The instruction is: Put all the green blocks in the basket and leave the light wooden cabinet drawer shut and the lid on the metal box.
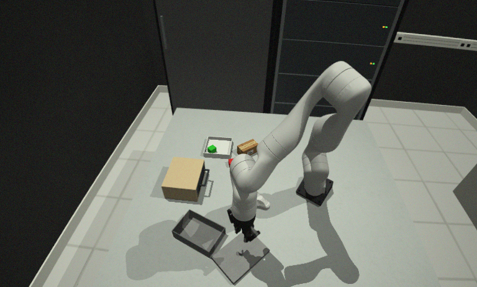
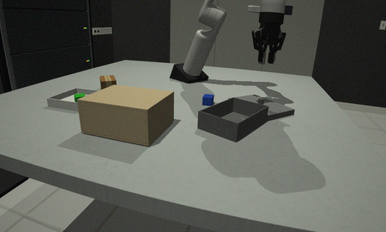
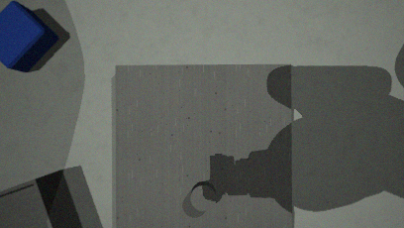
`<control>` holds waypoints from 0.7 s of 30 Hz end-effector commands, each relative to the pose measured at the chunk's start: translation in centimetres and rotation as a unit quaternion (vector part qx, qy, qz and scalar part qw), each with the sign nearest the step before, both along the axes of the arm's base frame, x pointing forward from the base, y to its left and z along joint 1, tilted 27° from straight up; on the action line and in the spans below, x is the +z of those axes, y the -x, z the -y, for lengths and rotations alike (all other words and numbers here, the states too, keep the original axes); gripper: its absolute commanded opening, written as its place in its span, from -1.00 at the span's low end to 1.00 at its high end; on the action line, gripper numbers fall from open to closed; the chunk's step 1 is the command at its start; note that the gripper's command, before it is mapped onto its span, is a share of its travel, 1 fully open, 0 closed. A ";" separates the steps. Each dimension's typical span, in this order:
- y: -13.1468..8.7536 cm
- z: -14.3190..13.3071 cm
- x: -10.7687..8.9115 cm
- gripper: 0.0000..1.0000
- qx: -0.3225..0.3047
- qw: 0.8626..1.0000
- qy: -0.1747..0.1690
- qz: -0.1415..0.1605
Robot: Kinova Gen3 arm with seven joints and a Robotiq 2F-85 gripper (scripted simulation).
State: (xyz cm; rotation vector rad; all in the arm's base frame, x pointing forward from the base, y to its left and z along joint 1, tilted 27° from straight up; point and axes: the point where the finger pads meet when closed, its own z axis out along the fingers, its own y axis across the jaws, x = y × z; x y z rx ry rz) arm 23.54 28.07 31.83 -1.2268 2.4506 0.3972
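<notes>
Grey metal lid [image 1: 233, 267] [image 2: 281, 108] [image 3: 158, 114] lies flat, one corner toward the box [image 1: 192, 242] [image 2: 217, 123] [image 3: 17, 210].

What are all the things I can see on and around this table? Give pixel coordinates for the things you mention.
Basket [image 1: 218, 156] [image 2: 62, 104]: one, pale, beyond the cabinet
Green block [image 1: 212, 148] [image 2: 79, 97]: one, inside the basket
Cabinet [image 1: 185, 173] [image 2: 113, 123]: one, light wood
Cardboard box [image 1: 247, 146] [image 2: 107, 82]: one, brown, near the basket
Red thing [image 1: 230, 163]: one, mostly hidden behind the arm
Blue block [image 2: 207, 99] [image 3: 21, 35]: one, near the metal box
Metal box [image 1: 192, 240] [image 2: 217, 123]: one, grey, uncovered
Lid [image 1: 233, 267] [image 2: 278, 108] [image 3: 158, 114]: one, grey, beside the metal box
Arm [image 1: 283, 138] [image 2: 198, 50]: one, white, black base
Fingers [image 1: 253, 235] [image 2: 261, 57]: two, black, above the lid
</notes>
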 end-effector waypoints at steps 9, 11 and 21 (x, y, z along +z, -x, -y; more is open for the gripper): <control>-0.8 -1.0 -2.9 -0.05 -0.003 1.000 0.002 -0.001; -1.0 -1.3 -3.6 -0.05 -0.003 1.000 0.002 -0.001; -1.7 -2.9 -6.9 -0.05 -0.002 1.000 0.002 -0.001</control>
